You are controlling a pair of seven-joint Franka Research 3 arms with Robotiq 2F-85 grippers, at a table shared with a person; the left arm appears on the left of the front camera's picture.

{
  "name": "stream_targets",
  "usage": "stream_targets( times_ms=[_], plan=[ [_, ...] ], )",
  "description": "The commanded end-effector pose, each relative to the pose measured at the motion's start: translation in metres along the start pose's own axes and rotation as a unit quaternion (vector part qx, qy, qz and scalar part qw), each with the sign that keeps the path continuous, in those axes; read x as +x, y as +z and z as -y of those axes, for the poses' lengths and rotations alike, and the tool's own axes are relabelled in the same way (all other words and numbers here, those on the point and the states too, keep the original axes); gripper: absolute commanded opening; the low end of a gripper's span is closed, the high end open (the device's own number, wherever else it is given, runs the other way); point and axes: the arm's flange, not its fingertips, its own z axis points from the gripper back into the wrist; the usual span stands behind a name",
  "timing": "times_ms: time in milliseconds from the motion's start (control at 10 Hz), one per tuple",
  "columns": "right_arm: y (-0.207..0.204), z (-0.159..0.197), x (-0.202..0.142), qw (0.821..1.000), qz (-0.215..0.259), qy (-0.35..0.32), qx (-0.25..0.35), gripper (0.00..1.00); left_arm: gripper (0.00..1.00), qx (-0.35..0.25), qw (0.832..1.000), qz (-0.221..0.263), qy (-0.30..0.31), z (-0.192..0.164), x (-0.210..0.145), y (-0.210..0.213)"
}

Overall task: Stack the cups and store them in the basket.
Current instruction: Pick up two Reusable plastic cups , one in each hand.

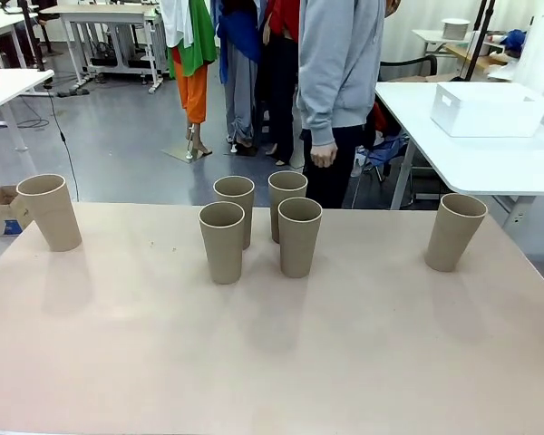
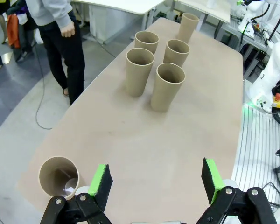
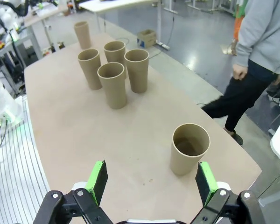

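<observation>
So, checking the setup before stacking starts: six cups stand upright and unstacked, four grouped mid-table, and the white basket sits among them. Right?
Not quite. The basket is not among the cups; it sits on a separate white table off to the far right, as the front view shows. The rest holds.

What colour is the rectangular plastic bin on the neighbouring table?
White bin, clearest in the front view.

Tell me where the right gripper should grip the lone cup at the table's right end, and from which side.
Probably the upper wall of the cup, just under the rim, approached level from the robot's side by the open right gripper. The cup stands upright on its own and widens toward the rim, so it should not slip down through the grip.
</observation>
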Motion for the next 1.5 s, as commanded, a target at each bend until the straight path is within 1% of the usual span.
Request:
stream_targets(
  times_ms=[0, 1400],
  plan=[
    [-0.0001, 0.0023, 0.0002, 1.0, 0.01, 0.013, 0.003, 1.0, 1.0, -0.005, 1.0, 0.006, -0.003, 0.0004, 0.001, 0.0013],
    [-0.0001, 0.0023, 0.0002, 1.0, 0.01, 0.013, 0.003, 1.0, 1.0, -0.005, 1.0, 0.006, -0.003, 0.0004, 0.001, 0.0013]
  ],
)
